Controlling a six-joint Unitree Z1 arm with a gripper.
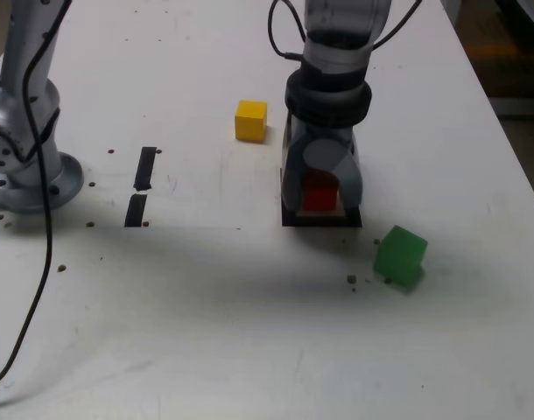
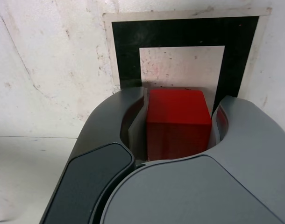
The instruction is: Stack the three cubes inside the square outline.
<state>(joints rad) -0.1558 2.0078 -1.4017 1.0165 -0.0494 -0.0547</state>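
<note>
In the exterior view, the end effector stood at the centre of the frame, pointing down over the square outline on the white counter. It was closed on the red cube. The yellow cube lay at the upper centre, well apart from it. The green cube sat tilted at the lower right, near the outline. Two black strips were at the left.

In the wrist view, the red cube was pressed between the grey fingers on both sides, above the white middle of the square outline.
</note>
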